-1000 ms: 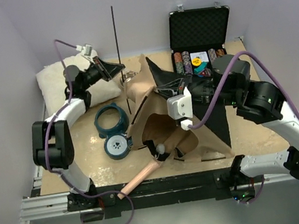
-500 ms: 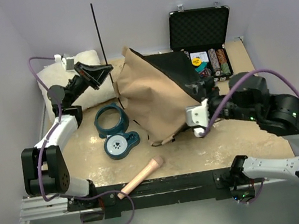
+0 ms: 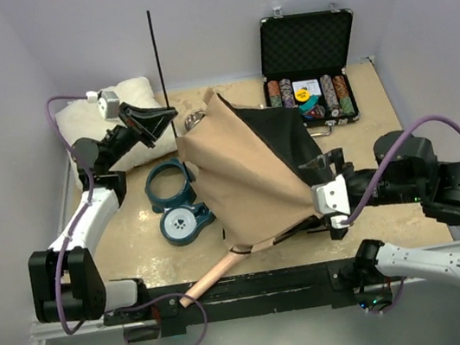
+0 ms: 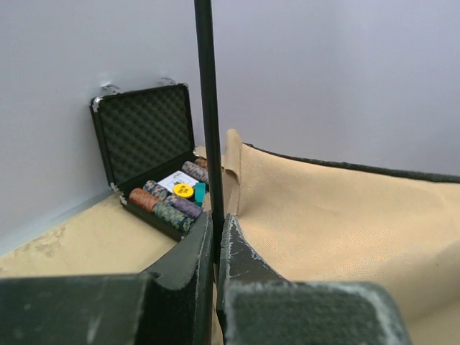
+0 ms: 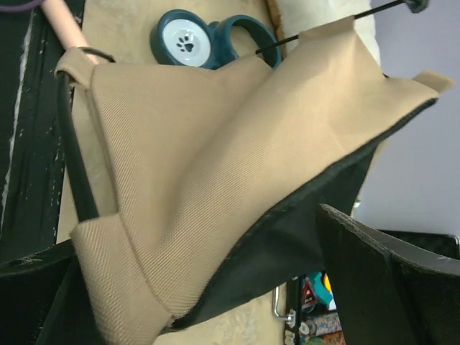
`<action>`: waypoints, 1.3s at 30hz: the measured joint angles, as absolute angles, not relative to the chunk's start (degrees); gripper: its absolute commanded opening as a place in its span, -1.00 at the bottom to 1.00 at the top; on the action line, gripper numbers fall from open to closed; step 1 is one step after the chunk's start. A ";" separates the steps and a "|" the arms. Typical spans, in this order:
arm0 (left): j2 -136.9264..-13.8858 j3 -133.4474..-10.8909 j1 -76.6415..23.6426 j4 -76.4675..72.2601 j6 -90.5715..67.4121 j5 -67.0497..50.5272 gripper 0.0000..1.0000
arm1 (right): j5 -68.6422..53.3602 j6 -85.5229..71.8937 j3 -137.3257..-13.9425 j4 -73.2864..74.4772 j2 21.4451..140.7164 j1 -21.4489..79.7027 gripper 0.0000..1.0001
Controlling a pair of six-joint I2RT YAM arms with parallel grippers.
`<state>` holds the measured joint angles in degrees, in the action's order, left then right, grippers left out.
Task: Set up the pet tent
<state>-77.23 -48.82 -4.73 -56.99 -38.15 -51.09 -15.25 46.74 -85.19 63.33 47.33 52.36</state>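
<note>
The pet tent [image 3: 243, 170] stands half raised in the middle of the table, tan outside with black lining [image 3: 281, 134] on its right side. A thin dark pole [image 3: 157, 61] rises upright from its far left corner. My left gripper [image 3: 162, 118] is shut on that pole. In the left wrist view the pole [image 4: 207, 108] is pinched between the fingers of the left gripper [image 4: 214, 224], with the tent fabric [image 4: 338, 215] beyond. My right gripper [image 3: 328, 192] is open at the tent's near right corner. In the right wrist view the tent [image 5: 201, 158] fills the space between its spread fingers [image 5: 381, 280].
A white pillow [image 3: 86, 121] lies at the far left. An open black case of poker chips [image 3: 306, 46] stands at the far right. Teal rings [image 3: 170, 184] and a paw-print disc [image 3: 180, 224] sit left of the tent. A pink stick [image 3: 215, 273] lies at the near edge.
My right gripper let go of the tent and drew back toward the near right. The tent sagged toward the near right. My left gripper swung left with the pole.
</note>
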 measured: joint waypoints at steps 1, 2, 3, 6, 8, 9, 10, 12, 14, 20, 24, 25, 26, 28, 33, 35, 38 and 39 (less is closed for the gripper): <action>-76.58 -48.62 -4.49 -56.14 -37.52 -50.70 -1.00 | -15.66 47.59 -83.99 63.77 46.57 52.34 0.97; -76.07 -48.31 -4.38 -55.75 -37.08 -50.43 -1.00 | -16.38 48.58 -83.33 63.90 45.82 52.34 0.97; -75.59 -47.94 -4.10 -55.42 -36.69 -50.26 -1.00 | -17.30 49.74 -82.78 63.77 45.21 52.34 0.97; -75.35 -47.44 -3.11 -54.33 -36.18 -49.60 -1.00 | -20.32 53.41 -80.71 63.46 42.98 52.34 0.97; -75.59 -47.33 -2.61 -53.63 -35.81 -49.06 -1.00 | -22.90 55.05 -80.49 63.59 41.95 52.34 0.97; -75.79 -47.35 -2.46 -53.21 -35.53 -48.77 -1.00 | -24.43 55.51 -80.88 63.68 41.98 52.34 0.97; -76.01 -47.35 -2.33 -52.62 -35.11 -48.47 -1.00 | -26.46 55.61 -81.71 63.86 42.63 52.34 0.97; -76.42 -47.35 -2.26 -51.51 -34.54 -47.86 -1.00 | -30.52 55.13 -84.53 63.81 45.36 52.34 0.97; -76.73 -47.35 -2.26 -50.87 -33.71 -47.46 -1.00 | -34.39 53.67 -87.68 63.00 48.80 52.34 0.97; -77.01 -47.37 -2.26 -49.60 -31.73 -47.11 -1.00 | -43.99 39.42 -95.37 54.78 55.90 52.34 0.97; -77.19 -48.07 -2.26 -48.69 -30.65 -47.42 -1.00 | -42.48 27.11 -103.07 45.01 60.82 52.36 0.97; -77.19 -48.29 -2.26 -48.51 -30.48 -47.64 -1.00 | -41.23 24.53 -105.06 42.50 61.93 52.34 0.97; -77.19 -48.56 -2.26 -48.34 -30.30 -48.01 -1.00 | -37.74 21.32 -107.79 40.29 63.70 52.34 0.97; -77.17 -48.82 -2.35 -48.29 -29.69 -48.62 -1.00 | -31.35 16.27 -112.81 34.63 67.42 50.96 0.97; -76.20 -48.86 -3.22 -47.40 -27.03 -49.82 -1.00 | -28.42 7.53 -118.37 26.46 77.82 38.06 0.97; -75.26 -48.86 -3.49 -47.24 -26.26 -50.59 -1.00 | -29.82 7.35 -118.39 26.11 81.73 34.30 0.97; -73.80 -48.86 -3.81 -47.09 -25.19 -51.64 -1.00 | -32.84 8.25 -117.47 26.76 89.45 31.07 0.97; -73.30 -48.86 -3.90 -47.07 -24.80 -52.01 -1.00 | -33.76 8.67 -116.77 27.29 91.88 30.55 0.97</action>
